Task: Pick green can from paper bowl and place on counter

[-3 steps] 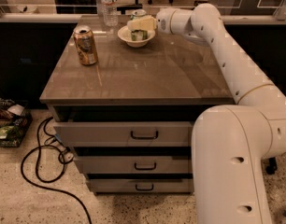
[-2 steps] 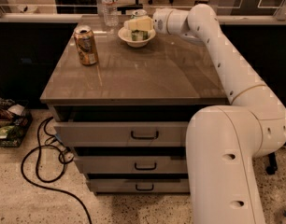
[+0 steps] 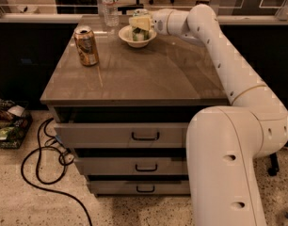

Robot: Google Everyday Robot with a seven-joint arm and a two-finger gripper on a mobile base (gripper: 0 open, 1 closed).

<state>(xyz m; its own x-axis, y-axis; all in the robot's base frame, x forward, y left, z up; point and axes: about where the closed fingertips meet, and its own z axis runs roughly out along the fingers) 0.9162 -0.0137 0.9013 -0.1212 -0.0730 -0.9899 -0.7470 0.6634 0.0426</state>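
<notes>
Gripper (image 3: 140,23): at the paper bowl (image 3: 130,41), reaching in from its 3 o'clock, right over the green can (image 3: 136,34). Grasping or released: cannot tell.
Green can: inside the paper bowl, a green strip visible beneath the gripper and its top above. Not lifted.
Paper bowl: on the counter (image 3: 148,74), toward 12 o'clock, near the far edge.
Just changed: wrist edged toward 9 o'clock over the last second, from beside the bowl to over it. Bowl and can unmoved.
Meaning for the task: approach probably finished, grasp stage at hand. Nothing picked or placed yet.
Next move, as a judgement: firm hold on the can, then a straight lift clear of the rim before any sideways travel.
Risk: light bowl likely to ride up or slide with the can.
Orange-gold can (image 3: 86,46): upright at 10 o'clock, well apart from the bowl.
Clear plastic bottle (image 3: 108,4): at 11 o'clock, just beside the bowl.
Set-down spot: middle of the counter, toward 6 o'clock from the bowl, seemingly suitable.
</notes>
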